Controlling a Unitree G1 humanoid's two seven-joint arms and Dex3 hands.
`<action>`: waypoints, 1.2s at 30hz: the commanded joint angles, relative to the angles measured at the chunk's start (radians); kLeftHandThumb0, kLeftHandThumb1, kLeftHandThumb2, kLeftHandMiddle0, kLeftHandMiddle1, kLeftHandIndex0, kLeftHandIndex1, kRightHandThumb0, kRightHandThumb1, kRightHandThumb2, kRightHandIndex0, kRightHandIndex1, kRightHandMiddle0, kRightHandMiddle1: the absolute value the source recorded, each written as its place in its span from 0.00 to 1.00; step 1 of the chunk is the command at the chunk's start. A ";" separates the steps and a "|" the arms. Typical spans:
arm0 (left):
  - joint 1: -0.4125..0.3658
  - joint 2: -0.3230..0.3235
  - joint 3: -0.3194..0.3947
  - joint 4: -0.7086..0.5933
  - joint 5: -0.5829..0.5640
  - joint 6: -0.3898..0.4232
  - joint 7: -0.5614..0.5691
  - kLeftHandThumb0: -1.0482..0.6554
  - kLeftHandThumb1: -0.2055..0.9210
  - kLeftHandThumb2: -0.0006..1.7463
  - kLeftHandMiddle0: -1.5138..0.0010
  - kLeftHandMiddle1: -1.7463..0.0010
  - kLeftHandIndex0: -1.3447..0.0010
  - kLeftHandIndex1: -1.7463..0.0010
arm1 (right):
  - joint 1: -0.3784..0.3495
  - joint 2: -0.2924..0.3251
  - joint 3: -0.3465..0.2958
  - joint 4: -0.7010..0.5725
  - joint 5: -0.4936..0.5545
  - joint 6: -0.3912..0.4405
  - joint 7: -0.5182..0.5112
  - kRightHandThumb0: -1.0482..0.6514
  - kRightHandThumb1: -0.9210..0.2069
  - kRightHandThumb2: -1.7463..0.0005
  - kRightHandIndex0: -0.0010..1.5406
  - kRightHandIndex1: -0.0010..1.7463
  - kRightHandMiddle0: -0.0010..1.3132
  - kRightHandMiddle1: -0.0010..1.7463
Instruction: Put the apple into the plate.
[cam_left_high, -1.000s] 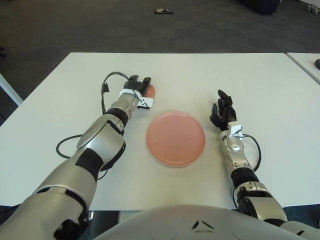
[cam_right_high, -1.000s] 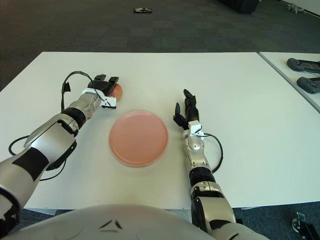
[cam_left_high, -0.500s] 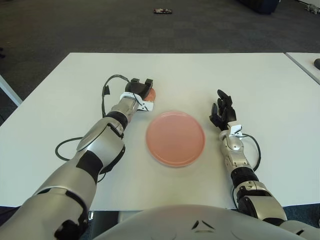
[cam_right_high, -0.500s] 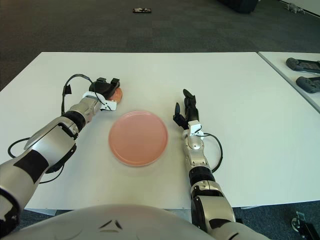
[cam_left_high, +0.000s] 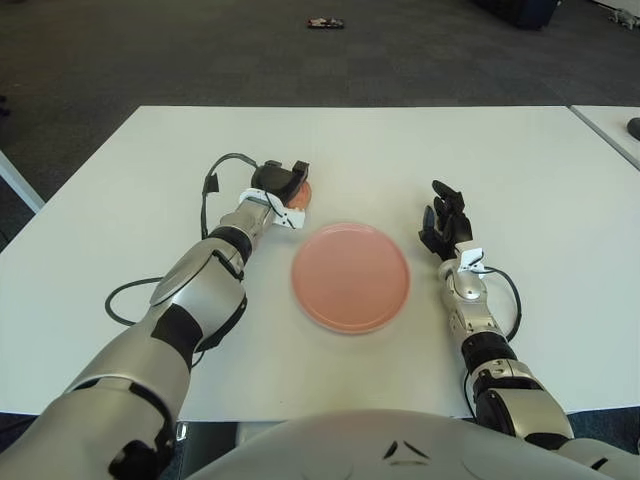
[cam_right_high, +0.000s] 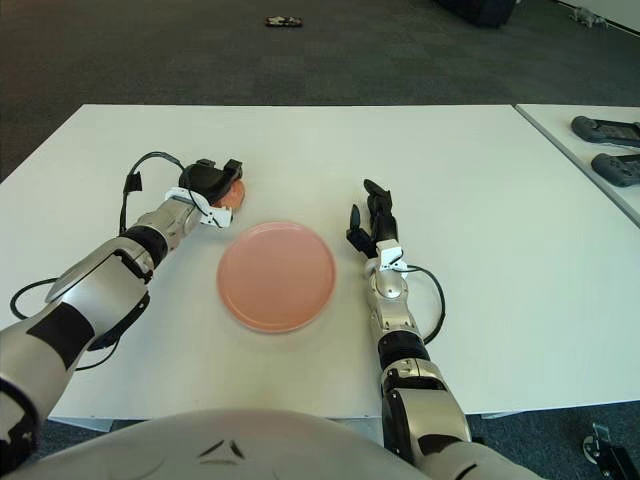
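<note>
At the white table (cam_left_high: 520, 160), my right hand (cam_left_high: 443, 222) rests idle to the right of the plate (cam_left_high: 351, 277), fingers loosely spread and holding nothing. At the centre, the pink plate lies flat and bare. Farther off and to the left, just beyond the plate's far-left rim, my left hand (cam_left_high: 279, 182) is curled down over the apple (cam_left_high: 301, 193), the dark fingers (cam_left_high: 298, 170) wrapped across its top so only a reddish edge shows on the right side. Whether the apple rests on the table or is lifted clear, I cannot tell. I judge this to be the grasping step, with the carry not yet made. My next move calls for a firm hold, a lift, and a short sweep right and nearer to set the apple onto the plate.
</note>
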 joint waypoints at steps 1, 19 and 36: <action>0.051 0.003 -0.021 0.025 0.028 -0.005 -0.017 0.35 0.54 0.61 0.62 0.36 0.51 0.11 | 0.050 -0.006 -0.011 0.062 0.012 0.046 -0.002 0.20 0.00 0.55 0.13 0.23 0.00 0.43; 0.059 -0.009 0.017 0.022 -0.015 0.006 0.051 0.61 0.19 0.92 0.46 0.02 0.46 0.09 | 0.049 0.000 -0.022 0.069 0.031 0.044 0.014 0.21 0.00 0.58 0.11 0.32 0.00 0.47; 0.019 -0.021 0.215 -0.002 -0.177 -0.043 0.154 0.35 0.44 0.77 0.21 0.00 0.53 0.01 | 0.049 0.005 -0.028 0.070 0.039 0.045 0.021 0.23 0.00 0.62 0.10 0.34 0.00 0.45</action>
